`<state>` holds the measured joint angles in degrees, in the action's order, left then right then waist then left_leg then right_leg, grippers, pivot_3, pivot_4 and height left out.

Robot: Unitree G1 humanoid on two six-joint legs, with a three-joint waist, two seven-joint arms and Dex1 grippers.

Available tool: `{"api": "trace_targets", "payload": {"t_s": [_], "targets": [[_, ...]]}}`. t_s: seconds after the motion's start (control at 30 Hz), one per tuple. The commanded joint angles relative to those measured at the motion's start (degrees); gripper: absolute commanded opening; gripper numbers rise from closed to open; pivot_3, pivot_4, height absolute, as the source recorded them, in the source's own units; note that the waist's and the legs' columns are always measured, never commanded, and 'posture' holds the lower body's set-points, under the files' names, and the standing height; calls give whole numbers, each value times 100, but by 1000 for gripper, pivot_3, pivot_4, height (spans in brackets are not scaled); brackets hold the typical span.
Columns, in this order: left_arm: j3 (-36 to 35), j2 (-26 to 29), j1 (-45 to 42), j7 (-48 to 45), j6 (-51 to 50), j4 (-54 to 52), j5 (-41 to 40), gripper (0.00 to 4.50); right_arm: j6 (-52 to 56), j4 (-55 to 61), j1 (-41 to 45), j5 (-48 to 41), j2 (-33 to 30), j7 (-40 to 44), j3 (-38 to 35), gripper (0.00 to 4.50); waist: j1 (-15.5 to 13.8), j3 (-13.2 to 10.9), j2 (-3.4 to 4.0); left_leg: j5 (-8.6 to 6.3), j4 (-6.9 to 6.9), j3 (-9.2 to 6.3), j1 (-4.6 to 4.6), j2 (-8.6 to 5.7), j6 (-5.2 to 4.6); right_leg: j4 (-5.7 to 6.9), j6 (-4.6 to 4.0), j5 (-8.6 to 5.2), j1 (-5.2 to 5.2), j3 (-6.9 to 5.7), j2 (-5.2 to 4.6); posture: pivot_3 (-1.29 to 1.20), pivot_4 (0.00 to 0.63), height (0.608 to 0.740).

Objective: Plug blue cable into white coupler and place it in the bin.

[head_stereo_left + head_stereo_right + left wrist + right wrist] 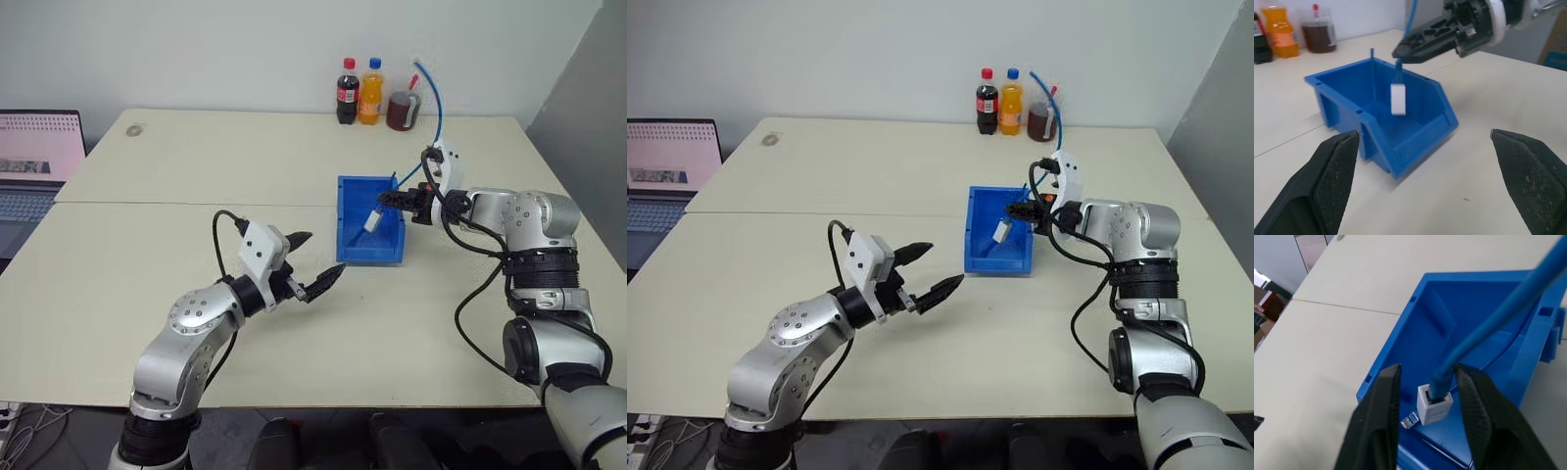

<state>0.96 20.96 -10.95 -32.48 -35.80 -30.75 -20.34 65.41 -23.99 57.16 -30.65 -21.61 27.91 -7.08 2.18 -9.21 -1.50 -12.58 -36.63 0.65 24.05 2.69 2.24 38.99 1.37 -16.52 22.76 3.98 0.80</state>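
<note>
The bright blue bin (344,211) stands on the table right of centre. Above it my right gripper (384,204) is open, its fingers (1383,396) apart on either side of the blue cable (1498,318). The cable's plug sits in the white coupler (1434,404), which hangs just over the inside of the bin (1400,342). From there the cable (436,103) arcs up and back toward the far table edge. My left gripper (323,253) is open and holds nothing, raised over the table a little left of the bin and pointing at it.
Two drink bottles (359,91) and a jar of dark liquid (402,110) stand at the table's far edge behind the bin. A laptop (34,157) sits beyond the table's left side. A small round object (134,129) lies at the far left.
</note>
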Motion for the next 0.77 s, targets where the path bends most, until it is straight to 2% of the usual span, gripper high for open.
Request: {"api": "trace_targets", "payload": {"t_s": [0.03,0.2,0.23,0.3,0.43,0.57,0.67,0.77], "targets": [[-30,-17,50,192,-12,-314,-95,4500,-274,-170,250,162,-52,177,91,3094,-1,-1,1,0,0,0,-1,0,0,0,0,0,0,2,-1,0,150,740],[-100,-61,-138,521,-163,-78,-9,4500,-474,-199,275,351,-89,195,161,4383,-5,-1,2,0,-4,1,-3,-2,0,1,4,3,0,-2,-1,0,150,740],[-192,-95,-221,626,-223,30,-28,4500,-623,-48,205,429,-145,206,188,4483,-8,-1,2,0,-4,0,-3,-2,0,1,5,3,-1,-4,-1,0,150,740],[-367,-144,-356,776,-327,219,-94,4500,-811,364,0,501,-241,137,125,4483,-25,-2,2,0,-5,1,-2,-2,0,1,7,4,0,-6,-1,0,150,740],[-449,-107,-464,962,-210,514,78,4500,-963,2338,-1043,604,-522,-117,85,4483,-60,-1,1,0,-5,-3,10,-3,0,-4,8,3,1,-9,-2,0,150,740],[-573,-68,-453,1173,368,913,432,4500,-1295,3909,-2041,889,-516,-629,84,4483,-40,-2,4,0,-11,-21,61,-2,3,1,9,3,50,-6,-6,0,150,740],[-831,-108,-575,1413,687,1571,575,4500,-1940,5001,-3369,1538,-276,-1365,191,4483,-40,4,2,1,-16,-13,61,-1,4,8,9,4,57,-3,-4,0,150,740],[-897,-197,-497,1635,1001,2050,743,4500,-2643,5548,-4955,2265,355,-2420,-22,4483,-57,14,-12,1,-9,-27,63,3,4,3,10,3,49,-32,3,0,150,740]]}}
